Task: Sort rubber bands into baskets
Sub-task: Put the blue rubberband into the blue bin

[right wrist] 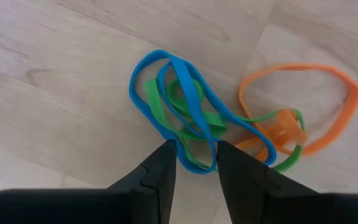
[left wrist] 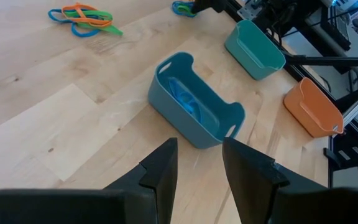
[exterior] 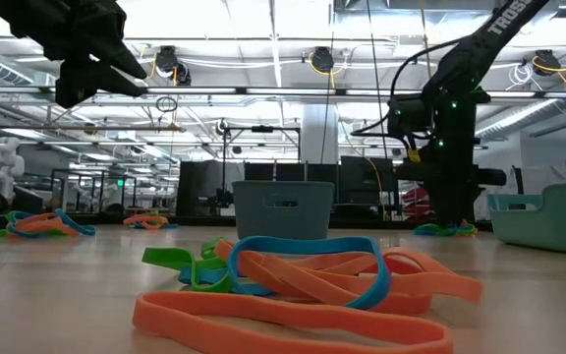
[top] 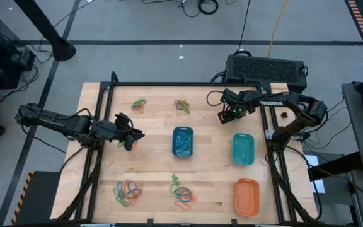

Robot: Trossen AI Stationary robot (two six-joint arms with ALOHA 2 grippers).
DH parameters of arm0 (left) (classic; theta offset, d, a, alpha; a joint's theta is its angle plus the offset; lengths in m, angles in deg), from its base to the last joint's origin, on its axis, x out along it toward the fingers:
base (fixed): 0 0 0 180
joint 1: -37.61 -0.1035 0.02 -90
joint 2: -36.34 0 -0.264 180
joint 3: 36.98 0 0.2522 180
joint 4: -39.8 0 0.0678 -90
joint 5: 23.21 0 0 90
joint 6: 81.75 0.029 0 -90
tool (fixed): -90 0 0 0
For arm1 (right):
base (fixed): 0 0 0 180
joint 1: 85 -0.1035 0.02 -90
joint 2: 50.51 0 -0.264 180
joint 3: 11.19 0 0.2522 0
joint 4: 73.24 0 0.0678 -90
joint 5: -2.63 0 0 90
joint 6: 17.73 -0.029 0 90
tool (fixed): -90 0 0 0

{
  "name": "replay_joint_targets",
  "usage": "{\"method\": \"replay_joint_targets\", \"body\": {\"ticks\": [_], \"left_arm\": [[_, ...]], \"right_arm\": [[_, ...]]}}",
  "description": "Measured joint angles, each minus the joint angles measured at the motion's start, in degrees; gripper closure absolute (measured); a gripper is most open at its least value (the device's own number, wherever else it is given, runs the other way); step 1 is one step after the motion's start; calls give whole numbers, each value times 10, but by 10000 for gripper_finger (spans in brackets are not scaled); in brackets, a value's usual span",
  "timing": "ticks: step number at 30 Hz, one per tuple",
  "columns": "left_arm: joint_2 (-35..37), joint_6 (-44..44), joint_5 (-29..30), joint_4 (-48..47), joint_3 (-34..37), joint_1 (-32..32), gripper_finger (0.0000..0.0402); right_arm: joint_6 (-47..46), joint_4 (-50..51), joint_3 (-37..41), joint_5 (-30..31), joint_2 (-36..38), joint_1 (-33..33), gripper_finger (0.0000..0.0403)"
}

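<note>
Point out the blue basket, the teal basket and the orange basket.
blue basket (top: 182, 132), high view, far rim.
teal basket (top: 242, 149), high view, bare floor inside.
orange basket (top: 247, 195), high view, bare floor inside.

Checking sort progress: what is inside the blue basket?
The blue basket holds blue rubber bands on its floor. How many, and whether other colours lie beneath, cannot be seen.

Past the left gripper's (left wrist: 199, 171) parted dark fingers, a blue rounded plastic basket (left wrist: 194, 99) holding blue rubber bands (left wrist: 184, 99) stands on the wooden tabletop (left wrist: 55, 106), with teal (left wrist: 253, 40) and orange plastic baskets (left wrist: 312, 107) near its edge.
</note>
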Motion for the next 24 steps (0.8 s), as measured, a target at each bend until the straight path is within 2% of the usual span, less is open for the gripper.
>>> {"method": "replay_joint_targets", "body": {"ticks": [9, 18, 24], "left_arm": [[0, -1, -2, 0, 0, 0, 267], [0, -4, -5, 0, 0, 0, 267], [0, -4, -5, 0, 0, 0, 267]], "right_arm": [[0, -11, 1, 0, 0, 0, 320], [10, -8, 1, -1, 0, 0, 397], [26, 18, -16, -18, 0, -1, 401]]}}
